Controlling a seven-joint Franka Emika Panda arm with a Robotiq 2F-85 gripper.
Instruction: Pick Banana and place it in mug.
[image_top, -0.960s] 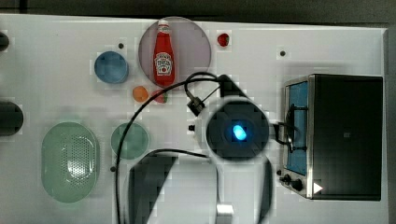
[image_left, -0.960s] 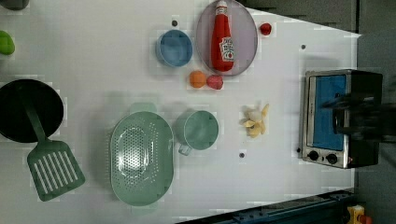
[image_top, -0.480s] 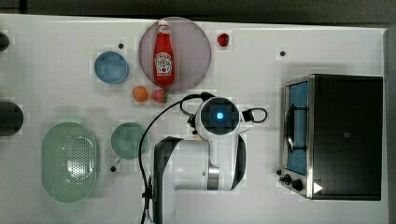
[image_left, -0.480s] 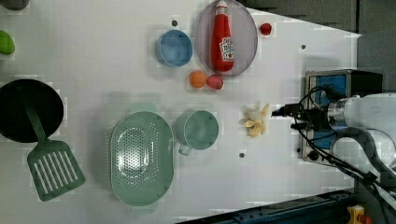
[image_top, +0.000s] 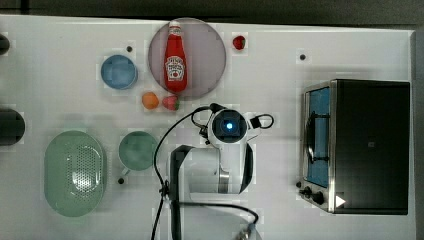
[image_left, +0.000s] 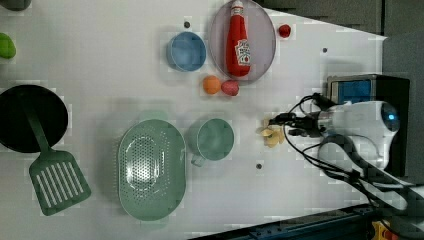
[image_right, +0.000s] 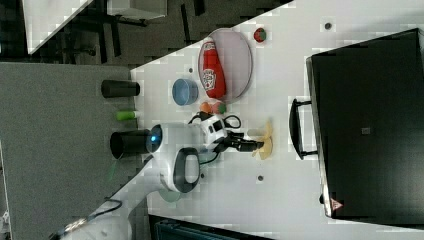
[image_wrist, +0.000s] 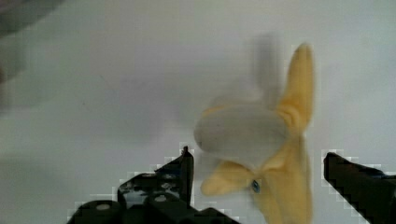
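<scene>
We see the arm has swung down to the banana (image_wrist: 261, 154). The gripper (image_wrist: 257, 175) stands wide open, fingers either side (not gripping); the mug (image_left: 215, 139) sits nearby.

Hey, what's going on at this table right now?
A robot arm has its gripper over the banana, which lies on the white table. Its fingers are open, one on each side of the fruit, and nothing is held yet. The green mug stands empty, on the left view's left of the banana, beside the colander.
</scene>
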